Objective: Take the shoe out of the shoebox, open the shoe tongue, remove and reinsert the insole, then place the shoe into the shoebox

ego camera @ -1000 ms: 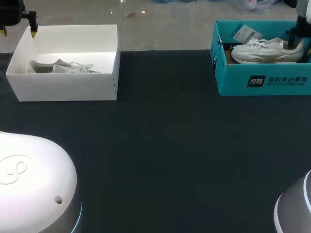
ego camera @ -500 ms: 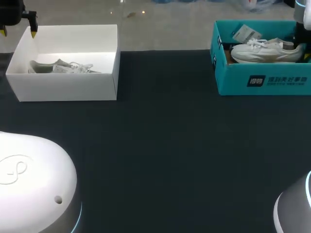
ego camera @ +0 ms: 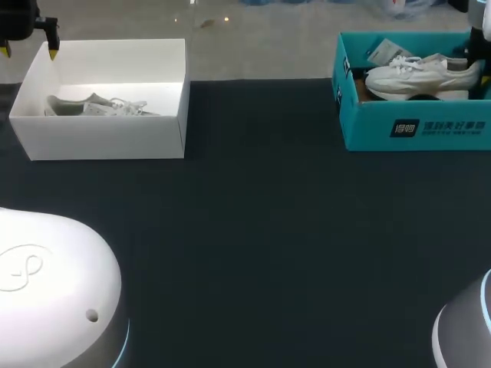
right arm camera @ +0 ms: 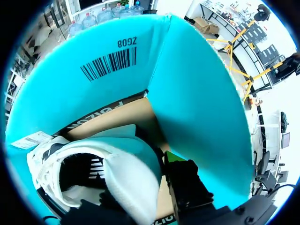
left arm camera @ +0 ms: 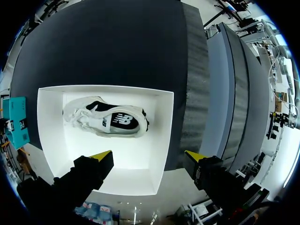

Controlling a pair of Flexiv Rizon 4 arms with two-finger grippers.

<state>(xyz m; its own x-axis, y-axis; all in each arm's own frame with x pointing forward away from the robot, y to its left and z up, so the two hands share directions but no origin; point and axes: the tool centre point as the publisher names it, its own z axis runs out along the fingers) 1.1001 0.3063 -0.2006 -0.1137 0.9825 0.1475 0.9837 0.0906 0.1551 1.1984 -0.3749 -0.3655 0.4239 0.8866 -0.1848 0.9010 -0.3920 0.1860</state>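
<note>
Right gripper [right arm camera: 140, 180]: pinching the heel of the white shoe [ego camera: 420, 75]. One finger is outside against the back of the heel. The other looks to be down inside the collar and is mostly hidden. My read is that the heel grip is deliberate: it's the stiffest part, and it leaves the laces and tongue free for the next step.

The shoe is in the teal box [right arm camera: 201, 98], toe pointing away from the gripper, heel close to the end wall. From the head view it sits level, sole well below the rim with shadow beneath. I judge it's just been gripped, not yet lifted or clear of the walls. A paper tag [ego camera: 388, 52] lies in the box near the toe.

Left gripper [left arm camera: 146, 157]: fingers spread wide, nothing between them. It hovers above the far edge of the white box [left arm camera: 159, 140] at the far left of the table [ego camera: 268, 230]. A second shoe [left arm camera: 105, 119] lies inside, on its side as far as I can tell. Parked there, the left arm is out of the right arm's path.

Next: lift straight up, because the wall is tight behind the heel, then across to the open table.
</note>
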